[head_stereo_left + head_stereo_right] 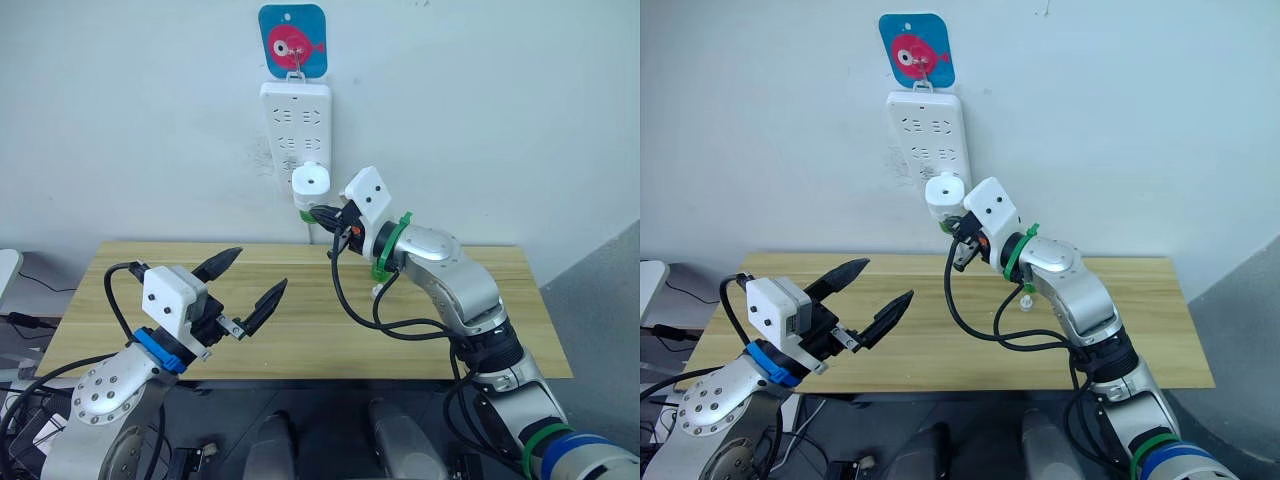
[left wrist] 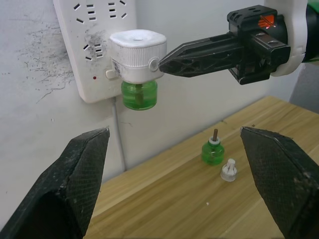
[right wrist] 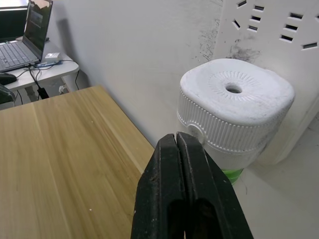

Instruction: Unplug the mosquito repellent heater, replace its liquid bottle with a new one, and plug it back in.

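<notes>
White plastic, the mosquito repellent heater [image 2: 137,54] is sitting in the power strip [image 2: 94,47]; the right gripper [image 2: 162,63], fingers pressed together, is touching its side, while the left gripper [image 1: 245,285] is hanging wide open below it.

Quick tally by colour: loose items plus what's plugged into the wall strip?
White: 2 - rounded white plastic heater on the wall strip, small white cap on the table.
Green: 2 - green liquid bottle under the heater, loose green bottle on the table.
Total: 4

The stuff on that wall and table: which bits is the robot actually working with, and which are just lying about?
Job:
mosquito repellent heater
power strip
green bottle on table
small clear cap
right gripper

Lying about:
fish hook plate
laptop
</notes>
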Controlling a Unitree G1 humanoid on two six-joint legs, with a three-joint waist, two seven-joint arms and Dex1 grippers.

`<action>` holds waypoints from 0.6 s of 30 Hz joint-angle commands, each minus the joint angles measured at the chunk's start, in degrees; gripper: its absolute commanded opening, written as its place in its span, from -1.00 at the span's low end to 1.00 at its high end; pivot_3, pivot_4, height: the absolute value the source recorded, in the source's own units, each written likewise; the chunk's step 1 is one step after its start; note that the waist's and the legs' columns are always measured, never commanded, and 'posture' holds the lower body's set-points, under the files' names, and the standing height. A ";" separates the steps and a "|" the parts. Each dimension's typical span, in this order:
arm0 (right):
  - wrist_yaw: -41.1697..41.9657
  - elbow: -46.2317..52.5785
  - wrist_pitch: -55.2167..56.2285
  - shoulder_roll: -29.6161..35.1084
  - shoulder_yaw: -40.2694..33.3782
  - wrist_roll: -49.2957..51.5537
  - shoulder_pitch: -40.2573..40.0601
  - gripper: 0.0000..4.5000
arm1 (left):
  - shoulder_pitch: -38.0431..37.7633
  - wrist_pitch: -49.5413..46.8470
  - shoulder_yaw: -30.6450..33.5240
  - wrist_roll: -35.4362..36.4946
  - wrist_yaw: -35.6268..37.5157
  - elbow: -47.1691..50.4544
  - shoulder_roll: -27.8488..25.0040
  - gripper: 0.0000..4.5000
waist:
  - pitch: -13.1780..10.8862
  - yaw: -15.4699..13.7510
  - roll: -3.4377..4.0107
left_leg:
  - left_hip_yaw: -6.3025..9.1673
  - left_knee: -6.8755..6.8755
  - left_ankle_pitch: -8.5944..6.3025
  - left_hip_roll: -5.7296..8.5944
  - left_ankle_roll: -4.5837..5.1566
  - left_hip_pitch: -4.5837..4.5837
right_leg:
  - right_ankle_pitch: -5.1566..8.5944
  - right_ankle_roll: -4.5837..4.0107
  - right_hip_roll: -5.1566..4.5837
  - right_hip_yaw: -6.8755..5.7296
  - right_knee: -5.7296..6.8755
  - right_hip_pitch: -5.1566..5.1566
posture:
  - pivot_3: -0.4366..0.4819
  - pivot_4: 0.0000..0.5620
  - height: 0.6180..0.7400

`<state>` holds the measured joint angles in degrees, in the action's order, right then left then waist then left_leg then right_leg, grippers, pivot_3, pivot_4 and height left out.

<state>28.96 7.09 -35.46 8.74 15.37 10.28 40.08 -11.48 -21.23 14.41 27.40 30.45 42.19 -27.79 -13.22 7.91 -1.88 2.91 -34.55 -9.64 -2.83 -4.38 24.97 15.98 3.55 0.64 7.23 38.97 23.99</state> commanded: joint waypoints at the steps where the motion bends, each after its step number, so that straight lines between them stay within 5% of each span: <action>1: -0.23 0.74 1.56 -0.70 -0.90 0.07 1.64 -0.98 | 0.15 0.51 -0.05 0.30 -0.39 1.05 -0.28 1.00 | 0.00 0.01 0.00 | 0.00 0.00 0.00 0.00 0.00 0.00 | 0.00 0.00 0.00 0.00 0.00 0.00 | -0.23 -0.22 0.88; 18: -4.18 -2.20 0.20 -2.67 -4.52 -0.69 2.89 -0.98 | -0.35 0.67 -0.72 0.28 -0.14 0.72 -0.12 1.00 | 0.00 0.02 0.00 | 0.01 -0.03 0.00 0.00 0.00 0.00 | 0.00 0.00 0.00 0.01 0.00 -0.01 | -0.25 -0.21 0.88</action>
<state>27.15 4.38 -35.73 6.02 13.65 10.28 41.38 -11.69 -21.22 13.89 27.40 30.51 42.18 -27.78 -13.22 7.93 -1.88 2.92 -34.60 -9.64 -2.83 -4.38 24.97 15.98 3.54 0.64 7.23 38.98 23.98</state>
